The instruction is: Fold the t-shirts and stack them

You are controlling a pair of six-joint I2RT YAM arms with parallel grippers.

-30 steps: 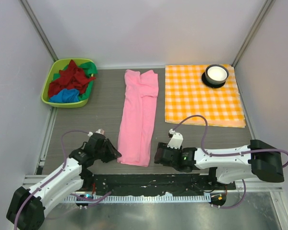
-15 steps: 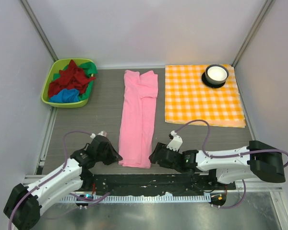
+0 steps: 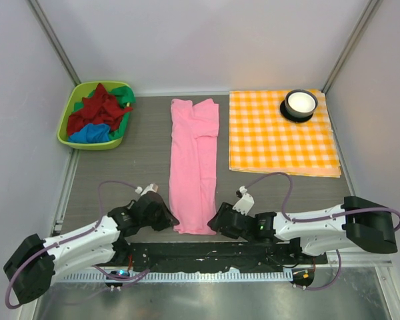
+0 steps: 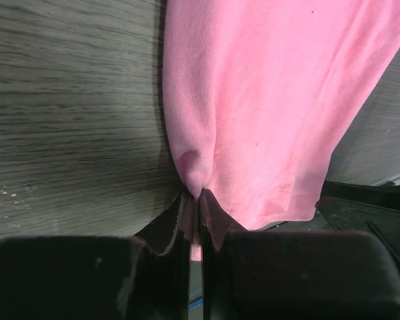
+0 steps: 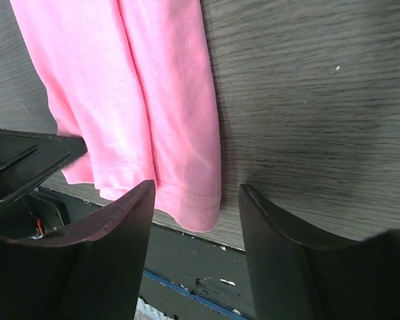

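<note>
Now that my left end effector [image 4: 199,200] has pressed together on the near-left hem of the long, light pink cloth t-shirt [image 3: 195,167], which lies lengthwise mid-desk [image 3: 120,180], one corner is secured; my right end effector [image 5: 197,195] has moved in, spread astride the near-right corner but not yet pinching; I judge the fold cannot start.

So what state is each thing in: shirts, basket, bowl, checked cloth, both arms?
Pink t-shirt, folded into a long strip, lying flat.
Other t-shirts, crumpled in the green basket.
Checked cloth, spread flat.
Bowl, upright at the checked cloth's far corner.
Left arm, jaws shut on the pink t-shirt's near edge.
Right arm, jaws open over its other near corner.
</note>
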